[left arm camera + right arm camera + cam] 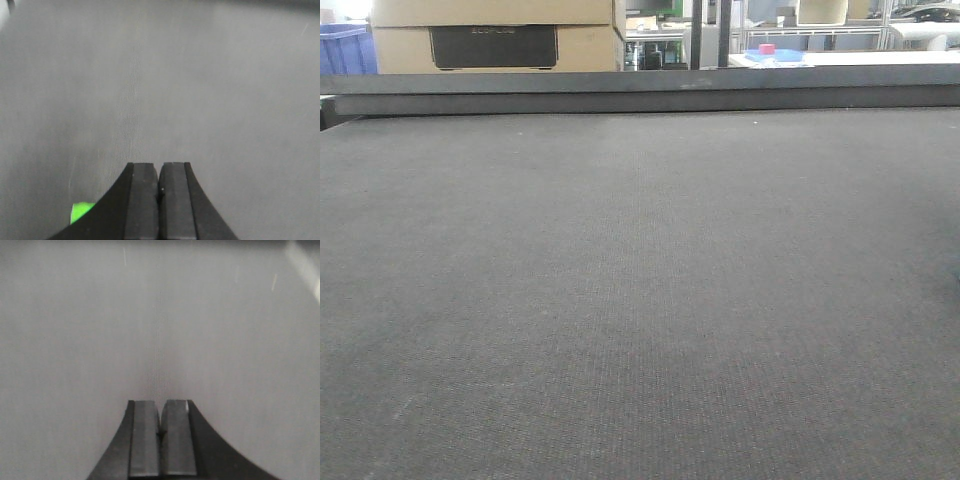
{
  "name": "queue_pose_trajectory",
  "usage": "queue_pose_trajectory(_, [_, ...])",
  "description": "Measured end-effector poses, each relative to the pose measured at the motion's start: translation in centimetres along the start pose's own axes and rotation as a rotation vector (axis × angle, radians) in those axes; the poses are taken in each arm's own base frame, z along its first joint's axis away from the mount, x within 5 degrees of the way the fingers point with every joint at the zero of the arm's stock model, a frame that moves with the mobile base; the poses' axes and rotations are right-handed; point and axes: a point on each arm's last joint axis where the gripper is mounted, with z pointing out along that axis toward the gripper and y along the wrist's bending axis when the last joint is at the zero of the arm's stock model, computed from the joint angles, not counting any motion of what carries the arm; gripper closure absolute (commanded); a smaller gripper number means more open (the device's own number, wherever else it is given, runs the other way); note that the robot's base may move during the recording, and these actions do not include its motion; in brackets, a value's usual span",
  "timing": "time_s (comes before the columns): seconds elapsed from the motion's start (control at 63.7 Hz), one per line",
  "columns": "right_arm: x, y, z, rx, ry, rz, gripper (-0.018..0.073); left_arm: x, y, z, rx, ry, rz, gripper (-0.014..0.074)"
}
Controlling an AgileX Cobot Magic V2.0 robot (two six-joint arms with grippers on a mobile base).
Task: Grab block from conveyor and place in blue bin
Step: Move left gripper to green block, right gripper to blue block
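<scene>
Both pairs are pressed together on nothing: the left fingers [142, 200] and the right fingers [145, 440] hang over the bare conveyor [640, 300]. The only candidate for the block is a bright green scrap [80, 211] just beside the outer flank of the left fingers, behind their tips and mostly hidden. Its long axis cannot be told. Nothing lies ahead of the right fingers, so the left arm looks nearer.

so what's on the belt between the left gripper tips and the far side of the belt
Nothing: the left wrist view shows bare conveyor ahead of the shut left gripper. A small green thing shows beside its finger, not ahead.
</scene>
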Motion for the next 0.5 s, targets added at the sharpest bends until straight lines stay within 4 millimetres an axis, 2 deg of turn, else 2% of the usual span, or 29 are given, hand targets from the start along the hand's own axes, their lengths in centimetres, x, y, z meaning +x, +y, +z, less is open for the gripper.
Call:
queue_pose_trajectory(0.157, [0.8, 0.0, 1.9, 0.002, 0.149, -0.003, 0.0721, -0.1, 0.1, 1.5, -0.004, 0.032, -0.002, 0.0707])
queue_pose_trajectory(0.392, [0.7, 0.2, 2.4, -0.017, 0.148, 0.016, 0.0721, -0.7, 0.0, 1.9, -0.001, -0.018, -0.002, 0.0707])
queue_pose_trajectory(0.502, [0.7, 0.3, 2.9, -0.03, 0.168, 0.031, 0.0721, -0.4, 0.1, 2.9, -0.006, 0.033, -0.004, 0.0707])
